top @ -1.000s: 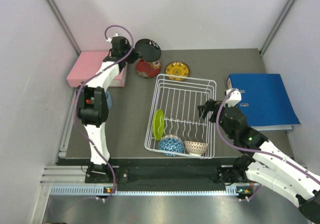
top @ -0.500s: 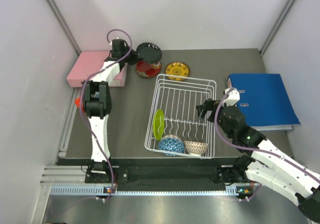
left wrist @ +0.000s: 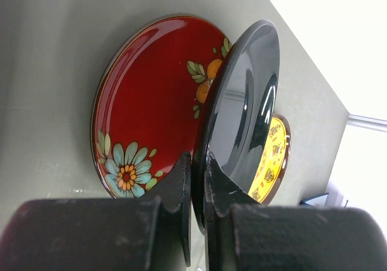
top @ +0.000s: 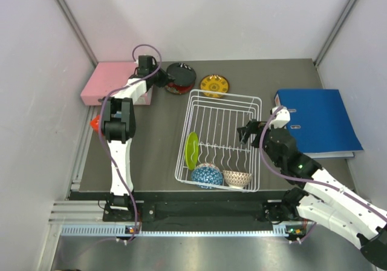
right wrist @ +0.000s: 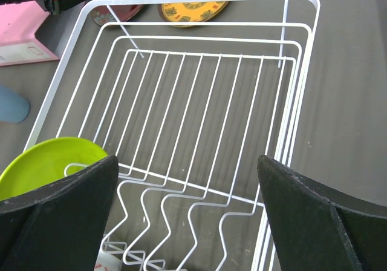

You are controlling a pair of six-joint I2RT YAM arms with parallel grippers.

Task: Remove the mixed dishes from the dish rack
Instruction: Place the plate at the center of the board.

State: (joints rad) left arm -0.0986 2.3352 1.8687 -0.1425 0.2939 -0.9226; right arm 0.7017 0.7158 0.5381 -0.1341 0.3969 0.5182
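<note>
- Nearest you, at the front end of the white wire dish rack (top: 225, 93), a blue patterned bowl (top: 207, 175) and a beige patterned bowl (top: 236, 178) sit side by side. A lime green round plate (top: 191, 150) stands on edge along the rack's left side. By the look of it, these three pieces are yet to come out.
- At the rack's right rim, your right pincer (top: 246, 132) hangs released and empty over the wavy divider wires.
- At the far end of the dark bench (top: 157, 138), your left pincer (left wrist: 198, 162) is clenched on the rim of a glossy black round plate (left wrist: 242, 101). It holds the plate tilted over a dark red flowered plate (left wrist: 145, 95) that lies flat.
- A yellow patterned plate (top: 214, 84) lies just beside them, outside the rack. Judge the unloading roughly half done.
- The left wrist view shows you the grip on the rim and the black plate's steep tilt, while the top view shows only one disc overlapping another. Neither settles whether the two plates touch.
- The right wrist view shows a pale blue cup (right wrist: 12, 106) on the bench left of the rack. The top view shows no cup, but it alone shows both bowls.
</note>
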